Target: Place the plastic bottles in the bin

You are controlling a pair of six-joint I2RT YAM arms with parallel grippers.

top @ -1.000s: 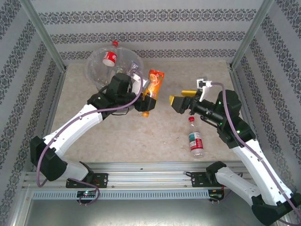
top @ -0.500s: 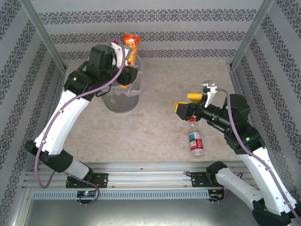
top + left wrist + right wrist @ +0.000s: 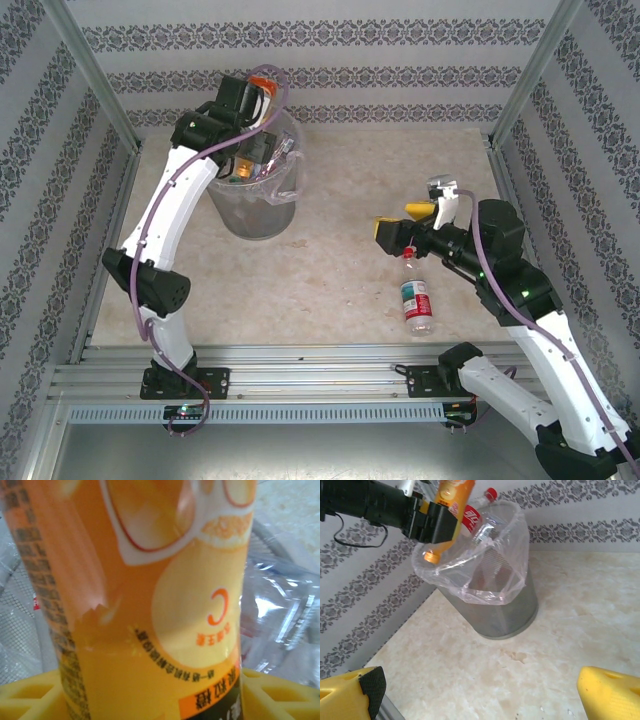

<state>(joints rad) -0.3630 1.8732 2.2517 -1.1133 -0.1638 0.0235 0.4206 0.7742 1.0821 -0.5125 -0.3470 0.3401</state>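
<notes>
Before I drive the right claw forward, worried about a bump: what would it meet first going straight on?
Probably the bin, across bare table; the open right claw aims at its wall, though depth is unclear.

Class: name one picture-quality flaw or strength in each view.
Left wrist: orange bottle too close, label soft; bin liner glares white. Right wrist: near yellow fingers out of focus, bin sharp. Top external: evenly lit, sharp.
</notes>
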